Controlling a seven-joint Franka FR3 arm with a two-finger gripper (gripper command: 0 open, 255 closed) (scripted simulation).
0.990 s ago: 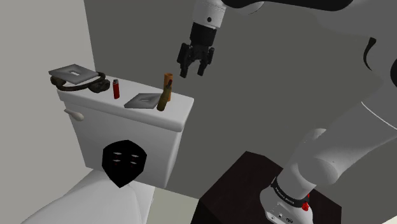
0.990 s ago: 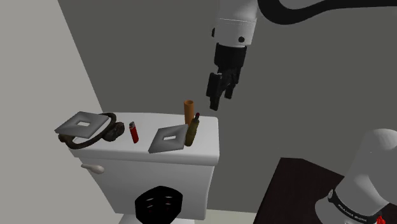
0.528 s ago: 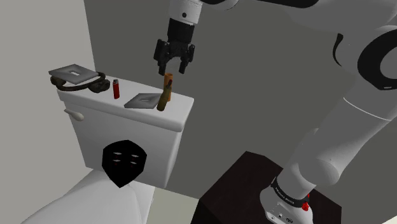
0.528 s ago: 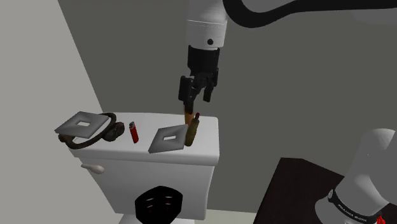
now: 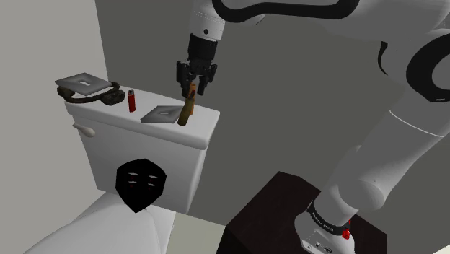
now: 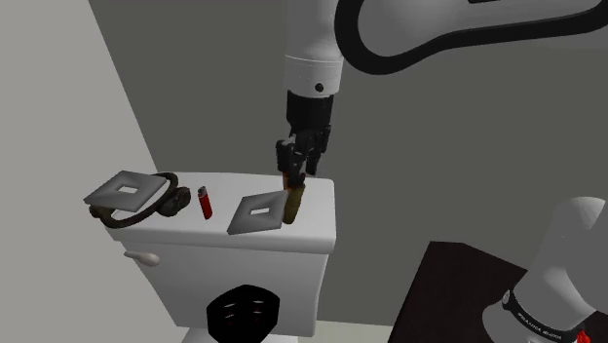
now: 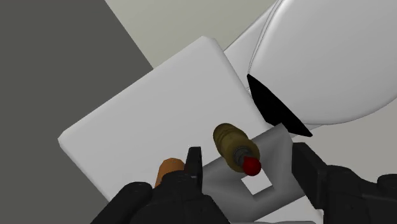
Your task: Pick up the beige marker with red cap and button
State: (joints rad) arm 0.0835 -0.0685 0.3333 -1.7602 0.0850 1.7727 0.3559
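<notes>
A home bathroom: a white toilet cistern (image 5: 144, 137) stands against grey walls.

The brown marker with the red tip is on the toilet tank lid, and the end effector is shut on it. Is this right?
Not shut: in the wrist view the end effector is open, its fingers apart beside the marker, not touching it. The rest is right.

Olive-brown marker (image 7: 230, 140) — red-tipped, standing tilted

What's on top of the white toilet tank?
A brown marker with a red tip, an orange tube, a grey plate, a red lighter, and a second grey plate on a dark strap. The black gripper covers part of the tube.
</notes>
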